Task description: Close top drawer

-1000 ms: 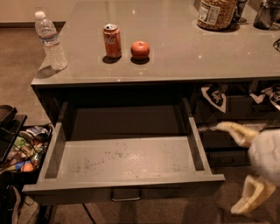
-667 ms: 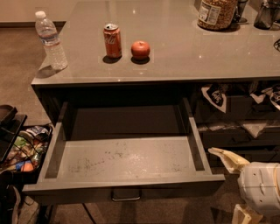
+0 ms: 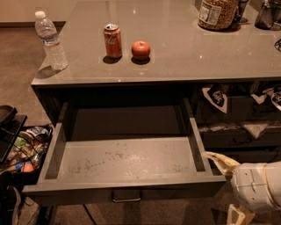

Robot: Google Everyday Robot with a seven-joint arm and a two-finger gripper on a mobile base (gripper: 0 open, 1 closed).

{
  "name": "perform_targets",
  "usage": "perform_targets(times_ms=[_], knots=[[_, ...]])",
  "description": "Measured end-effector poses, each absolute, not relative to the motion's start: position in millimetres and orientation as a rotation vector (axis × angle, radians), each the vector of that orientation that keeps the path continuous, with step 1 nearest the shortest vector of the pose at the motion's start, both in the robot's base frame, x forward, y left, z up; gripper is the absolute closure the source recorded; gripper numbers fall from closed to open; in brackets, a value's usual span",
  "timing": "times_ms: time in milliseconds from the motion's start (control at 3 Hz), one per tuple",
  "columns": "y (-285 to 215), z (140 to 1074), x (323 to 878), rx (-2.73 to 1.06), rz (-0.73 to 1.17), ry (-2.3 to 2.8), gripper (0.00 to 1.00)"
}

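The top drawer (image 3: pixel 127 159) is pulled wide out from under the grey counter. Its scuffed lighter grey floor is bare. Its dark front (image 3: pixel 79 193) faces me at the bottom of the camera view, with a small metal bar handle (image 3: pixel 126 196) in the middle. My gripper (image 3: pixel 219 184) is at the lower right, just off the drawer's front right corner. Its two pale fingers are spread apart and hold nothing. The upper finger (image 3: pixel 218 159) lies close to the drawer's right side wall; I cannot tell whether it touches.
On the counter (image 3: pixel 175 57) stand a water bottle (image 3: pixel 50 41), a red soda can (image 3: pixel 113 41), a red apple (image 3: pixel 141 50) and a jar (image 3: pixel 216 13). Shelves with snack bags (image 3: pixel 215 97) are right of the drawer. A bin of packets (image 3: pixel 26 149) sits at the left.
My gripper has dropped from beside the drawer's right wall to low at its front right corner. The drawer has not moved.
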State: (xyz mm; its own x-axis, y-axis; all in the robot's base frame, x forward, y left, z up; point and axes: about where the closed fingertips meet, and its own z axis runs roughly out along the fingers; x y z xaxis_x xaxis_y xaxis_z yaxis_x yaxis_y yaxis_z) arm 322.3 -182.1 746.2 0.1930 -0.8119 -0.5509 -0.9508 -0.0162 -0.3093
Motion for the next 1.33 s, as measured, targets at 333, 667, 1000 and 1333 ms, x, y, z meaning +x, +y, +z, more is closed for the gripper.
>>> perform_targets(times_ms=[333,667,1000,1333], knots=[[-171.8,697.6,318.3,-1.805,0.415,1.613,0.0],[-170.9,692.1,318.3,-1.806,0.432,1.607,0.19],[-170.9,692.5,318.3,-1.806,0.431,1.607,0.42],[-170.9,692.5,318.3,-1.806,0.431,1.607,0.65]])
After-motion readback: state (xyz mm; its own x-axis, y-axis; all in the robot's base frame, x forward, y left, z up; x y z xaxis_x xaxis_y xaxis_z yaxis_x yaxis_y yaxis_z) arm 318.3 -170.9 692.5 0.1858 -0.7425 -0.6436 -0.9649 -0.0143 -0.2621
